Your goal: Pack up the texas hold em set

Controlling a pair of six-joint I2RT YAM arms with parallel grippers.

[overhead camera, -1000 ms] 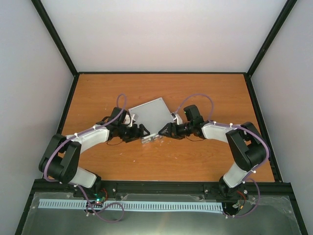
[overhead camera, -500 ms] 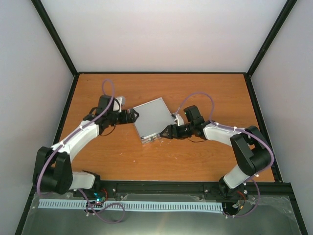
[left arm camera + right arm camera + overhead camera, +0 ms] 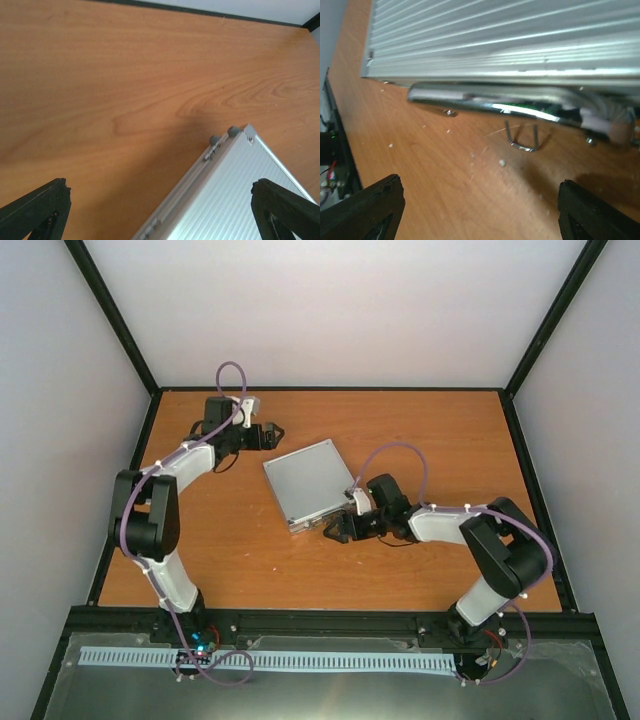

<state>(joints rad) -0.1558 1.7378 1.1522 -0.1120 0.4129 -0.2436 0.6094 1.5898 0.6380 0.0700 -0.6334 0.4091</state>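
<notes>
Top external view: leaves flat square silver aluminium case [image 3: 310, 485] closed, flat mid-table. Has swung left gripper [image 3: 270, 431] off toward far-left, jaws wide, empty. Backs right gripper [image 3: 334, 532], parted, empty, off chrome handle [image 3: 495, 106]. Looks packed

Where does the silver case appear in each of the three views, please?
Top external: silver case, closed, mid-table.
Left wrist: silver case, lower right, one corner showing.
Right wrist: silver case across the top, handle beneath.
Shared landmark: the orange wooden table.
</notes>
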